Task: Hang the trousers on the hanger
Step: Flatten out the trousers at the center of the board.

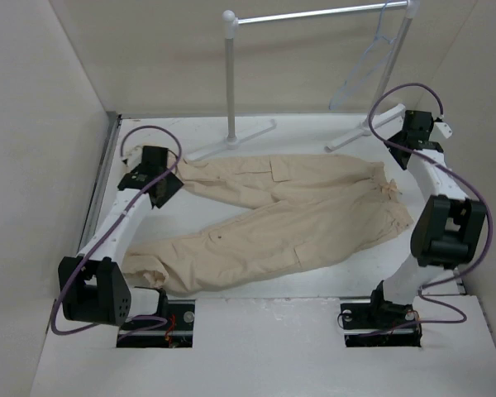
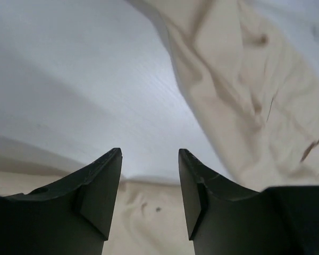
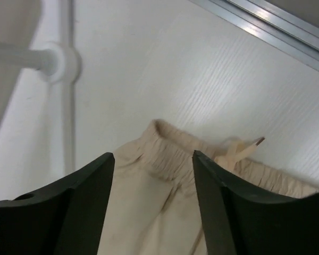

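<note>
**Trousers flat on the table, hanger on the rail**

The trousers (image 1: pixel 289 215) lie spread on the white table (image 1: pixel 314 132) between both arms, waistband to the right. The left claw (image 2: pixel 149 154) hangs open over a leg end, holding nothing. The right claw (image 3: pixel 153 156) is open above the waistband. Farther back, the hanger (image 1: pixel 355 73) hangs from the rack (image 1: pixel 230 74).

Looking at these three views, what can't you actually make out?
1. Trousers: the far leg's cuff, top view, is covered by the left gripper.
2. Right gripper: its fingers are hidden under its wrist in the top view; same for the left.
3. Hanger: top view, too thin and pale to trace; its hook sits at the frame's top edge.
4. Most of the trousers: right wrist view, cut off by the fingers and the bottom edge.
</note>
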Robot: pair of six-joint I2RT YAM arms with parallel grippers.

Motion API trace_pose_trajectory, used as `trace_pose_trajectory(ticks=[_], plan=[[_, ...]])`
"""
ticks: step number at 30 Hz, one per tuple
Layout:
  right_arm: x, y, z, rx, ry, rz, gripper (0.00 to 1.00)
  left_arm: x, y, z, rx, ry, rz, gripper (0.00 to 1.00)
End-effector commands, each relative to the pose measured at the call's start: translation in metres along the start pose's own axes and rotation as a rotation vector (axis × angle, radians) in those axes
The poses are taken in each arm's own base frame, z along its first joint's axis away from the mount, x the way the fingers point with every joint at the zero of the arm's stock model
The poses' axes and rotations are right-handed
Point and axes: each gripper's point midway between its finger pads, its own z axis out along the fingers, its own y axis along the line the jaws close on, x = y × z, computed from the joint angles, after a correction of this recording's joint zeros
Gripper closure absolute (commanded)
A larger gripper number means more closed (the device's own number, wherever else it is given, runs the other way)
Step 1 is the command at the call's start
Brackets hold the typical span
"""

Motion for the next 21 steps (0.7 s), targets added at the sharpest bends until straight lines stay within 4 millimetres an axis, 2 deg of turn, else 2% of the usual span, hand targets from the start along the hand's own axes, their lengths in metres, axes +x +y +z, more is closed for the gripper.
trace_pose_trajectory(ticks=[1, 3, 4, 6, 10, 11, 14, 16, 19, 21], plan=[[0.008, 0.038, -0.068, -0.188, -0.052, 0.0, 0.44, -0.043, 0.013, 0.008, 0.014, -0.024, -0.157, 0.58], [0.046, 0.042, -0.087, -0.262, 0.004, -0.038, 0.72, -0.061, 0.033, 0.028, -0.036, -0.026, -0.261, 0.6], [0.068, 0.043, -0.097, -0.307, 0.052, -0.051, 0.81, -0.069, 0.044, 0.039, -0.059, -0.029, -0.328, 0.6], [0.111, 0.044, -0.117, -0.393, 0.152, -0.083, 0.87, -0.085, 0.06, 0.058, -0.067, -0.06, -0.449, 0.59], [0.186, 0.041, -0.168, -0.553, 0.293, -0.209, 0.83, -0.109, 0.063, 0.088, 0.036, -0.08, -0.668, 0.52], [0.202, 0.037, -0.181, -0.583, 0.32, -0.243, 0.79, -0.116, 0.062, 0.094, 0.069, -0.084, -0.707, 0.52], [0.246, 0.02, -0.211, -0.651, 0.402, -0.342, 0.6, -0.129, 0.062, 0.114, 0.13, -0.075, -0.787, 0.52], [0.266, 0.006, -0.218, -0.649, 0.44, -0.383, 0.53, -0.136, 0.068, 0.126, 0.119, -0.088, -0.814, 0.53], [0.283, -0.005, -0.22, -0.64, 0.487, -0.398, 0.51, -0.145, 0.078, 0.142, 0.071, -0.119, -0.828, 0.56], [0.286, -0.006, -0.223, -0.647, 0.5, -0.403, 0.51, -0.153, 0.079, 0.152, 0.059, -0.132, -0.828, 0.6]])
